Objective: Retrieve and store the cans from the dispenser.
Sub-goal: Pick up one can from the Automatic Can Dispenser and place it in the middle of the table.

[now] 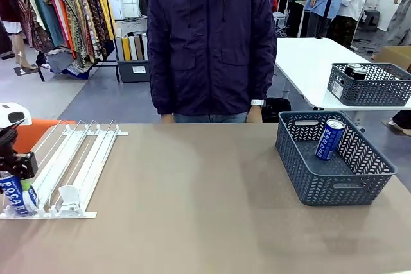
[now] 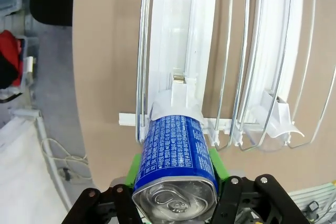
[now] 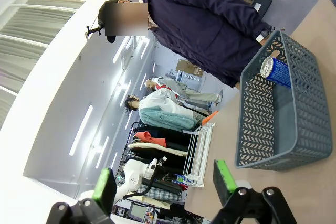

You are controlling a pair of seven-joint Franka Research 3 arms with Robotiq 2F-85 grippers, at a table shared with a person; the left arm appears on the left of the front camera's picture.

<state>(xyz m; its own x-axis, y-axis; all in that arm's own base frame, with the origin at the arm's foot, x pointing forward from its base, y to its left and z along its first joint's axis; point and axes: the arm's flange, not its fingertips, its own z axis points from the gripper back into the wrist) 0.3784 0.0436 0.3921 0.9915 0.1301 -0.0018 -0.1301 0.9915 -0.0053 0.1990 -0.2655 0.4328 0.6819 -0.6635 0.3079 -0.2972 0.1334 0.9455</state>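
Note:
A blue can with white lettering stands at the near end of the dispenser's leftmost lane, and my left gripper is shut on it. In the left wrist view the green pads press both sides of this blue can, its silver top facing the camera, just in front of the dispenser's white rails. A second blue can leans inside the dark grey basket at the right. My right gripper hangs open in the air with nothing between its fingers, and the basket with its can is ahead of it.
A person in a dark jacket stands at the far edge of the table. A white pusher sits low in another lane. A second grey basket holding black cans rests on a separate white table behind.

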